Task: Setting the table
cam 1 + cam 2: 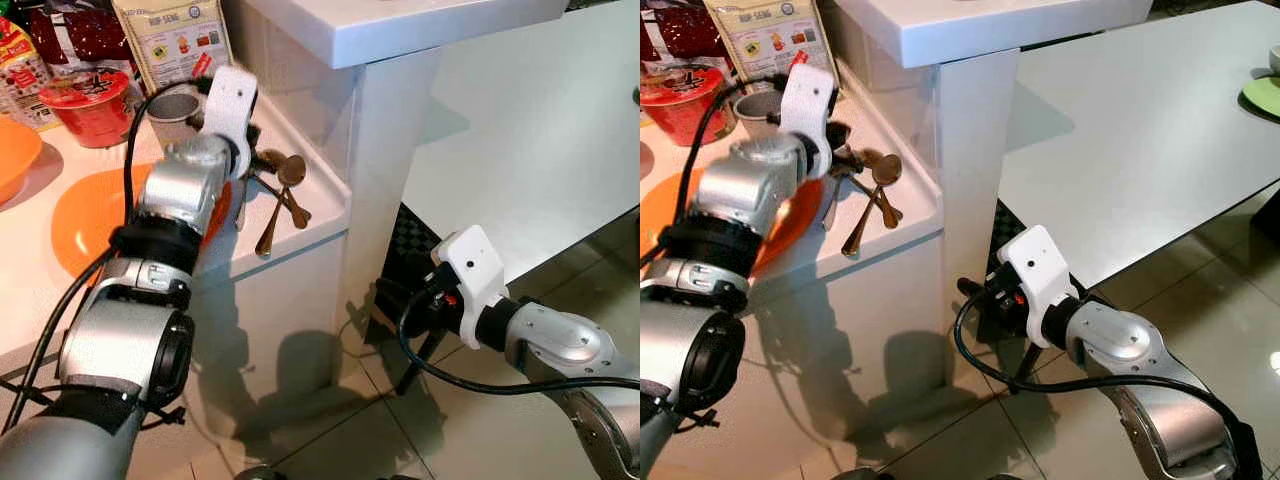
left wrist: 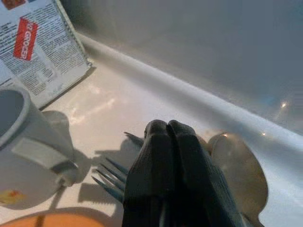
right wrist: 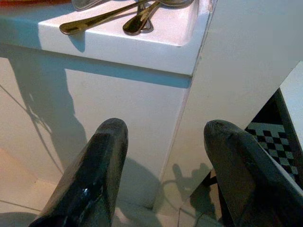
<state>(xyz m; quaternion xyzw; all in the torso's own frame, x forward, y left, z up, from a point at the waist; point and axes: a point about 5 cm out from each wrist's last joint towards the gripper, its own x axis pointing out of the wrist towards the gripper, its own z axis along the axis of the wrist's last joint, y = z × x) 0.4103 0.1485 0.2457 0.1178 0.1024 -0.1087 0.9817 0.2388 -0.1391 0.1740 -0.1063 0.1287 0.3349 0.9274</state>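
A: Which arm is nearer the cutlery?

B: The left end effector (image 2: 173, 156), fingers pressed together and empty, hangs right over the spoons (image 1: 283, 195) and fork (image 2: 110, 177) at the surface's (image 1: 300, 235) corner by the pillar. Handles run out toward the front edge, bowls toward the wall.

A: And the right end effector (image 3: 163, 165)?

B: Fingers apart, beside the cabinet, about level with the surface.

A: Any writing?

B: The packet (image 2: 33, 45) behind the mug (image 2: 28, 151) has a red label; it reads GROCER
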